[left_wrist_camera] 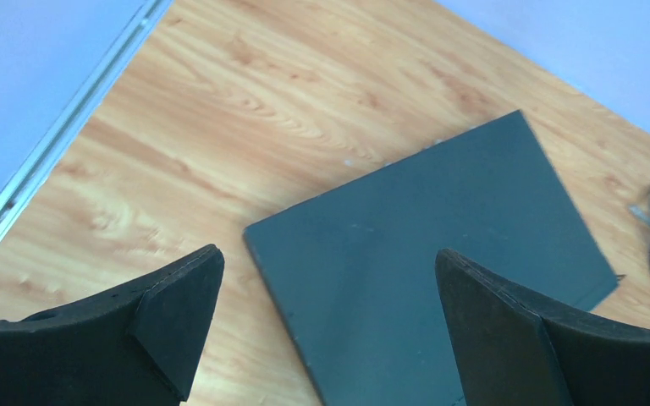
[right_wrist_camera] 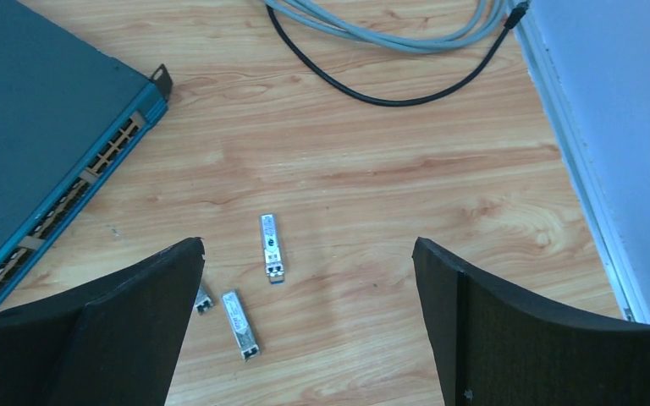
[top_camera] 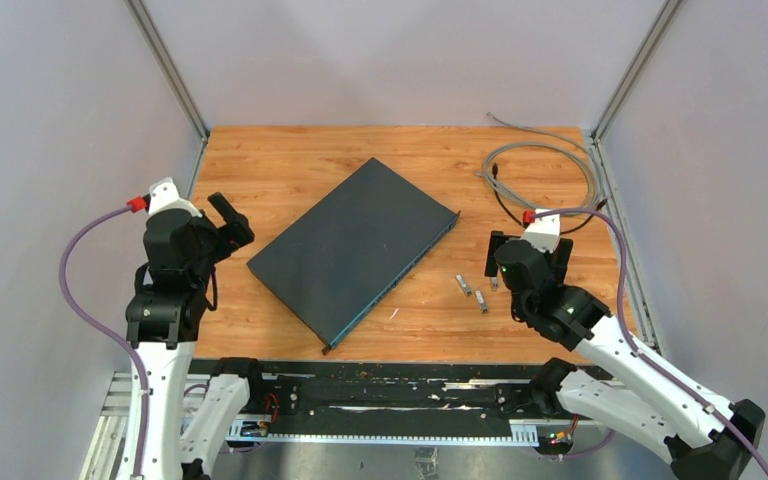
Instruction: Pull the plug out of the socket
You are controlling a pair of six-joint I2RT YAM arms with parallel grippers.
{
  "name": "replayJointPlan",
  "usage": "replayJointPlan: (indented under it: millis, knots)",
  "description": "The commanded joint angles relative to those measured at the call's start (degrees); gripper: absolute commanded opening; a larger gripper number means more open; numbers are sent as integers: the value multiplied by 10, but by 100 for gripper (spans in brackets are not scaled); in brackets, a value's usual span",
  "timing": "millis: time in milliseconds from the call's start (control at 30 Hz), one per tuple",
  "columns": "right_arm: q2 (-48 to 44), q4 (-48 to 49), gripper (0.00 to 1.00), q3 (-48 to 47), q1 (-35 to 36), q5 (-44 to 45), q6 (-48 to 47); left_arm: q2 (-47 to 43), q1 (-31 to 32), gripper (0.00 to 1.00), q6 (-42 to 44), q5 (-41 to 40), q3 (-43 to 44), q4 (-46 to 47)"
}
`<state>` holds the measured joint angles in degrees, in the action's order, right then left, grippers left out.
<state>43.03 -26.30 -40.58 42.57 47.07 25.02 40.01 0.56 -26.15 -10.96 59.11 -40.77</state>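
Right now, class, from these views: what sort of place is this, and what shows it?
Probably a robotics lab test cell: pale grey walls enclose a wooden tabletop holding a flat dark teal network switch and small silver plug-in modules.

High rear overview plus close downward wrist views, switch point(top_camera: 355, 245) in all.

The left arm point(top_camera: 165, 300) stands folded upright, left of the box point(top_camera: 355, 245), with its wrist turned toward it. The left gripper point(left_wrist_camera: 330, 262) hangs just off the box's left corner, jaws spread wide and holding nothing. The right arm point(top_camera: 615, 350) reaches in low, right of the box. The right gripper point(right_wrist_camera: 309, 249) tilts downward there, jaws wide and empty.
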Motion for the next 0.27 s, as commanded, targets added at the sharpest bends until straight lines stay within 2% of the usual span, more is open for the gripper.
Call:
replayJointPlan:
  millis: [0,233]
  knots:
    - [10,-23,100,-1,-6,55,-6,-3,2,100,-1,-55,-18,-69]
    - [-2,-23,100,-3,-6,62,-7,-11,2,100,-5,-50,-28,-70]
